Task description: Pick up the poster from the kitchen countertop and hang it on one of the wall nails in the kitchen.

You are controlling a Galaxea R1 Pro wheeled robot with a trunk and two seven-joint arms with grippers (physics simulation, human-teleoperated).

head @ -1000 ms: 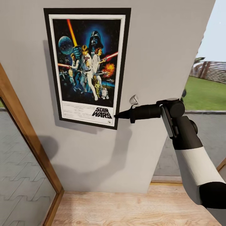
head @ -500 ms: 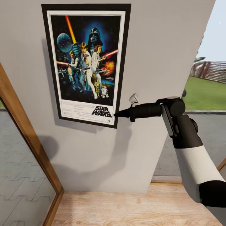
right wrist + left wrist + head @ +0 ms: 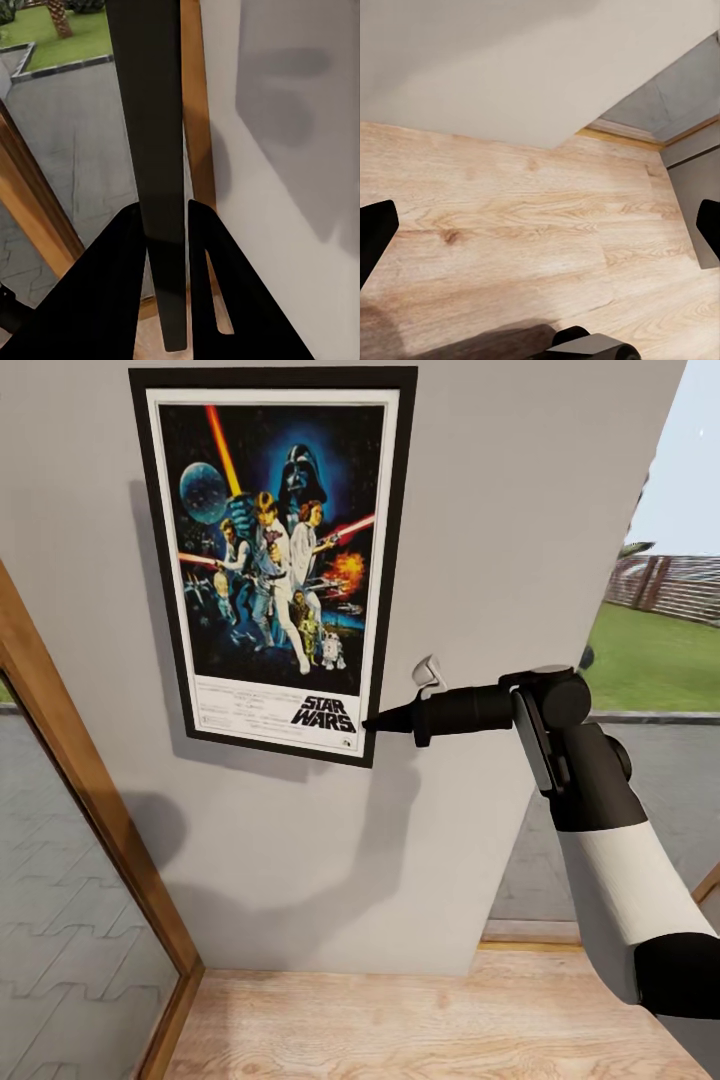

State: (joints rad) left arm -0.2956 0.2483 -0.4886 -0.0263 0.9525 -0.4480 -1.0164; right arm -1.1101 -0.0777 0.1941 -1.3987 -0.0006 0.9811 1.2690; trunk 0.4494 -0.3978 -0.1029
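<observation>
- Black-framed, the poster (image 3: 275, 560) is seen in the head view held a little off the grey wall (image 3: 520, 510), tilted slightly, with its title at the bottom.
- The right gripper (image 3: 372, 727) is closed on the poster's lower right corner; in the right wrist view the frame edge (image 3: 154, 150) is seen pinched between the 2 dark fingers (image 3: 225, 300).
- A small silvery piece is seen mounted on the right gripper's barrel, beside the poster's lower right edge.
- Whether any nail sits behind the poster's top cannot be told.
- The left gripper (image 3: 540, 232) is pointed at the wooden floor (image 3: 510, 225); its 2 fingertips are spread wide apart and nothing is held.
- The step in hand is judged to be setting the poster onto a nail, with the task near its end.
- A fall is the main risk: if the right gripper is opened before the frame is caught on a nail, the poster would likely fall to the floor.
- A 1-corner grip gives poor control of tilt, so the frame could swing or hang crooked.
</observation>
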